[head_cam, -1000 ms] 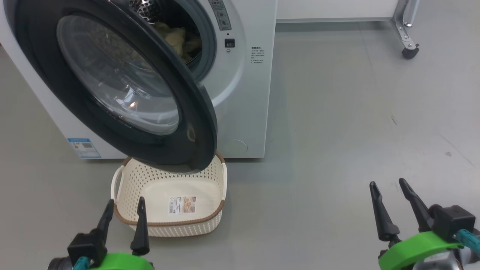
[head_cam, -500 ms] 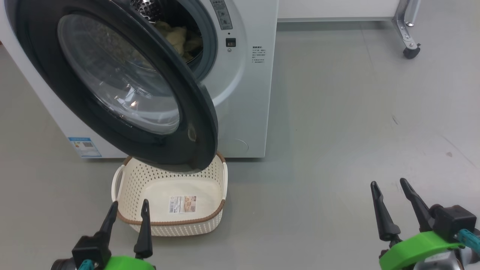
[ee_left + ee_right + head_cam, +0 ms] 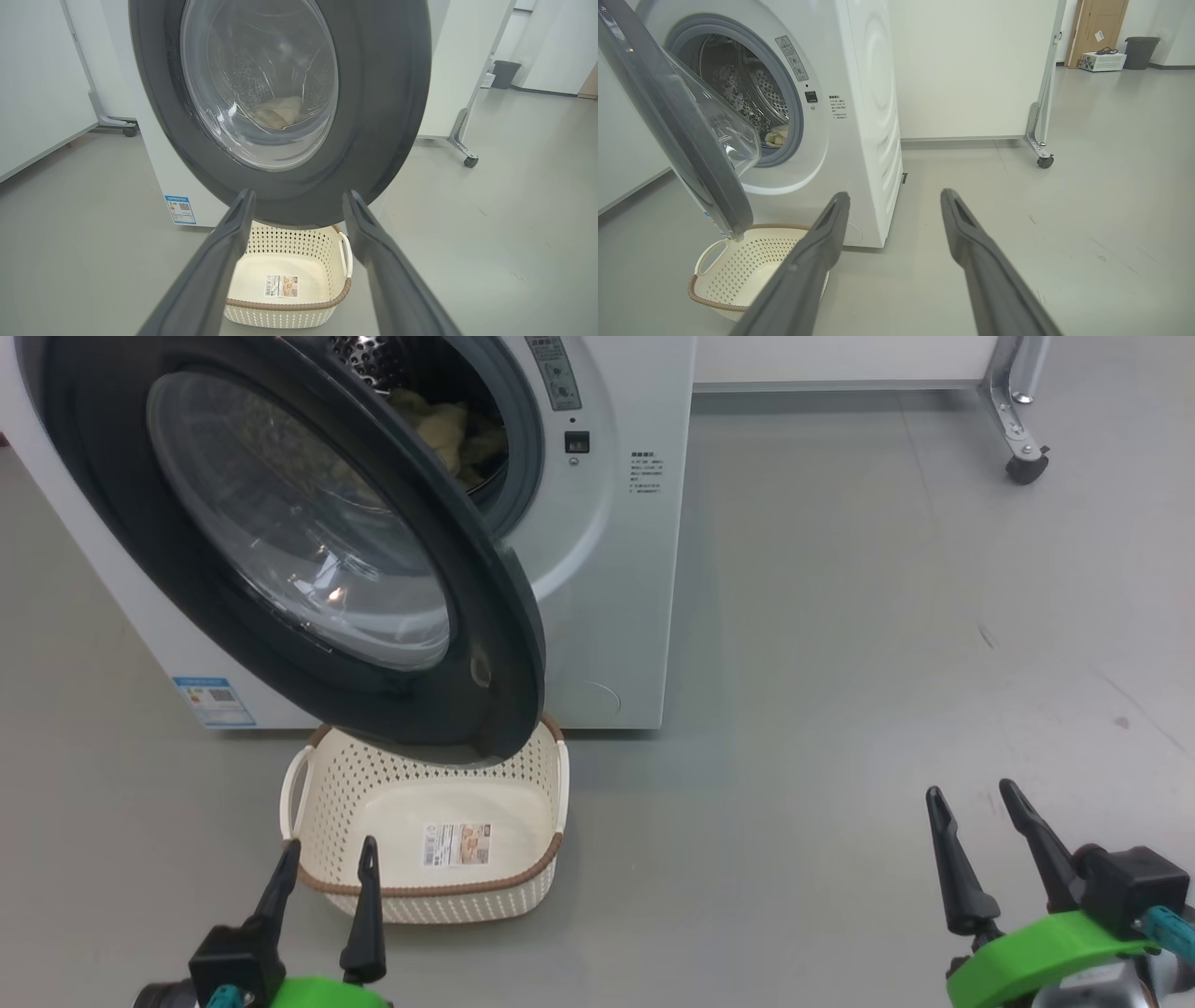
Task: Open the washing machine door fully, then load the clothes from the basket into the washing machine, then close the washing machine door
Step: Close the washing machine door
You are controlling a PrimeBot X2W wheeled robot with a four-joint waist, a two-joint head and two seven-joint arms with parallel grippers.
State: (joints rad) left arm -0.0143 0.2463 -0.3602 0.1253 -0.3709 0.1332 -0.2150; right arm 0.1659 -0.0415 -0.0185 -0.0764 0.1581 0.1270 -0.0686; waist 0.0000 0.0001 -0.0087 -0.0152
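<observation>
The white washing machine (image 3: pixel 616 569) stands at the upper left with its black-rimmed door (image 3: pixel 485 616) swung partly open over the basket. Cream-yellow clothes (image 3: pixel 439 425) lie inside the steel drum, also seen through the glass as clothes (image 3: pixel 278 112) and at the drum's edge as clothes (image 3: pixel 777 135). The cream basket (image 3: pixel 523 887) sits on the floor below the door, holding nothing but its label sticker. My left gripper (image 3: pixel 331 859) is open just in front of the basket's near rim. My right gripper (image 3: pixel 976 803) is open over bare floor at the lower right. No blue cloth shows.
A white partition on a metal leg with a caster (image 3: pixel 1025 467) stands at the back right. A dark bin (image 3: pixel 1141 51) and a white box (image 3: pixel 1101 60) sit far off by the wall. Grey floor (image 3: pixel 840 663) stretches right of the machine.
My left gripper has drifted slightly right and lower in the head view. The whole picture has shifted a few pixels, so the camera moved. The right gripper, door and basket keep their places.
</observation>
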